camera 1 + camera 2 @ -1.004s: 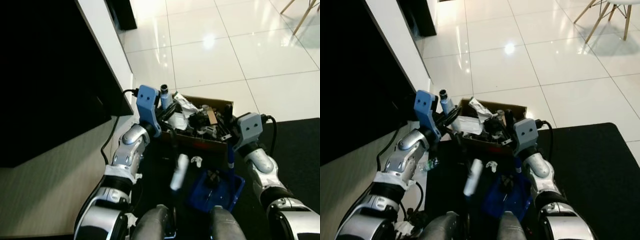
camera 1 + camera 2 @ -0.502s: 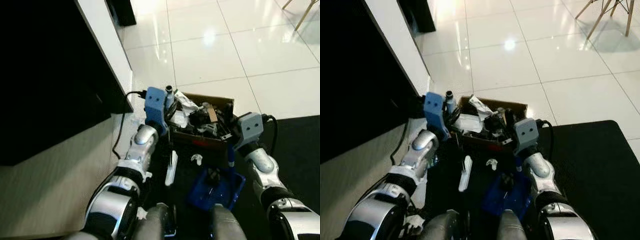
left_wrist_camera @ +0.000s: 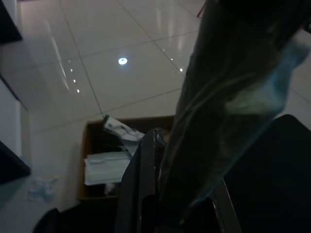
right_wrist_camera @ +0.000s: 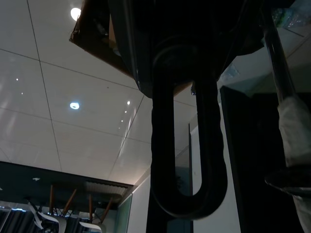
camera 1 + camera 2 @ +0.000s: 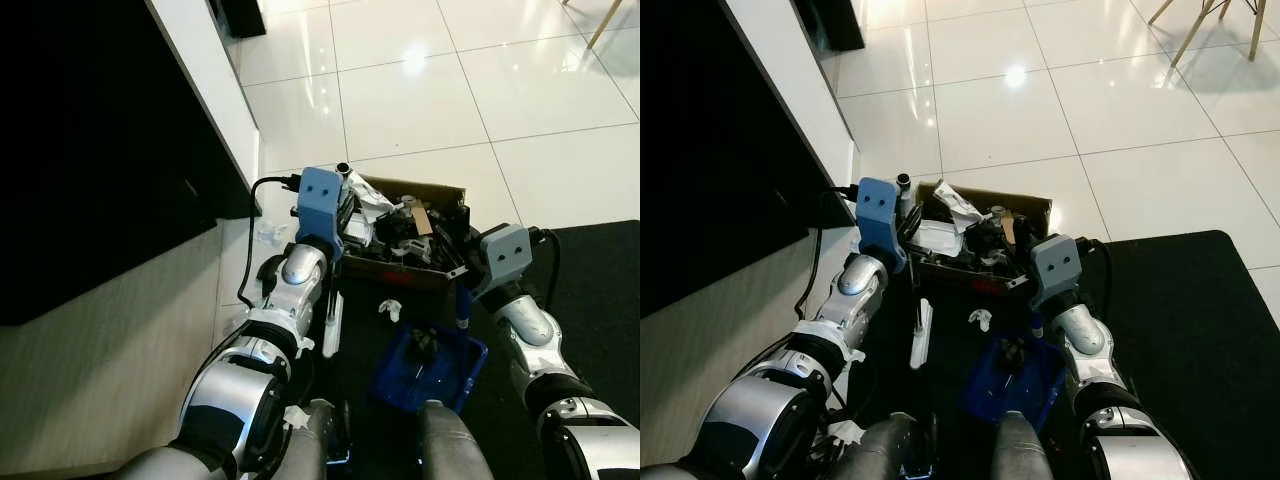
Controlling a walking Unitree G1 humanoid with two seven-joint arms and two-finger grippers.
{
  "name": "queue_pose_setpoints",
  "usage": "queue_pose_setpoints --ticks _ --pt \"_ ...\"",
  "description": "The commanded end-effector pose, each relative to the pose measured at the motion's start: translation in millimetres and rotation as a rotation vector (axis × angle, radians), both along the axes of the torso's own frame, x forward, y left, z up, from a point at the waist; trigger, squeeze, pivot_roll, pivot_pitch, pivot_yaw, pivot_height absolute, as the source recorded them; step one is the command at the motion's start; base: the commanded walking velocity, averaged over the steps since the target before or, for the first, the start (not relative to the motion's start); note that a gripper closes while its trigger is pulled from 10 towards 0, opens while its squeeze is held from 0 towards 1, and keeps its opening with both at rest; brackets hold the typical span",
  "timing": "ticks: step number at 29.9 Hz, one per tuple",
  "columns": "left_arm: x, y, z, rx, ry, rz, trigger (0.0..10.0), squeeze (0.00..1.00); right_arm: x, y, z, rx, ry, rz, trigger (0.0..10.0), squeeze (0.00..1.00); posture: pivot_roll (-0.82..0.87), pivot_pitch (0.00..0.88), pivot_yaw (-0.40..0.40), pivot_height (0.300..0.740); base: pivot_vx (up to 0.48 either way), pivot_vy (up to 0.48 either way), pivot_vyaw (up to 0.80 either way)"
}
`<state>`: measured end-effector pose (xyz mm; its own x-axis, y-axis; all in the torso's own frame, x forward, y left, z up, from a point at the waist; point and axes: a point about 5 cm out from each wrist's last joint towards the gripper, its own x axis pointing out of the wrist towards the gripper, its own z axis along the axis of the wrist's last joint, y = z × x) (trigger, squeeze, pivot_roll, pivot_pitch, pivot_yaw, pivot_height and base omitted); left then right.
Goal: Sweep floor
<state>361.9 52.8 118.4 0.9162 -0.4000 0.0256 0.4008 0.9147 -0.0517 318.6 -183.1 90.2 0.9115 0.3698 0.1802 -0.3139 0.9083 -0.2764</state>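
A brown cardboard box [image 5: 395,272] packed with trash stands on the floor before me. My left gripper [image 5: 340,212] is at the box's left corner, shut on a thin broom handle [image 3: 214,111] wrapped in plastic. The broom's white head [image 5: 332,325] rests low on the black mat beside my left forearm. At the box's right corner my right gripper [image 5: 462,262] is shut on the blue dustpan's upright handle [image 5: 461,305]. The blue dustpan [image 5: 430,365] sits on the mat with dark debris in it. A small white scrap [image 5: 388,309] lies between box and dustpan.
A black cabinet front [image 5: 90,150] and white wall edge run along my left. A black cable [image 5: 250,240] and crumpled clear plastic [image 5: 268,230] lie by the wall. The black mat [image 5: 590,300] spreads to the right. Glossy white tiles [image 5: 420,100] lie beyond the box; chair legs [image 5: 1200,25] stand far right.
My left arm has swung in toward the box's left corner, and the broom's white head has moved left and slightly toward the box. The right arm and dustpan have held still.
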Motion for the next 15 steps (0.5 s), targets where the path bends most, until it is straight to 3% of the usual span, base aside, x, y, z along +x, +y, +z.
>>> queue_pose_setpoints --ticks 1,6,15 --pt "-2.5 -16.1 3.7 -0.055 -0.002 -0.036 10.0 0.0 -7.9 0.1 -13.3 -0.01 0.052 0.008 10.0 0.0 -0.14 0.273 0.143 0.74 0.0 0.0 0.0" --pt "-3.6 -24.7 4.8 -0.094 0.014 -0.048 10.0 0.0 -9.4 -2.0 -13.8 -0.01 0.049 0.0 10.0 0.0 -0.15 0.289 0.151 0.74 0.0 0.0 0.0" --pt "-4.7 -37.9 9.0 -0.114 0.016 -0.047 10.0 0.0 -14.7 -25.0 -14.9 -0.032 0.061 -0.058 10.0 0.0 -0.17 0.295 0.163 0.74 0.0 0.0 0.0"
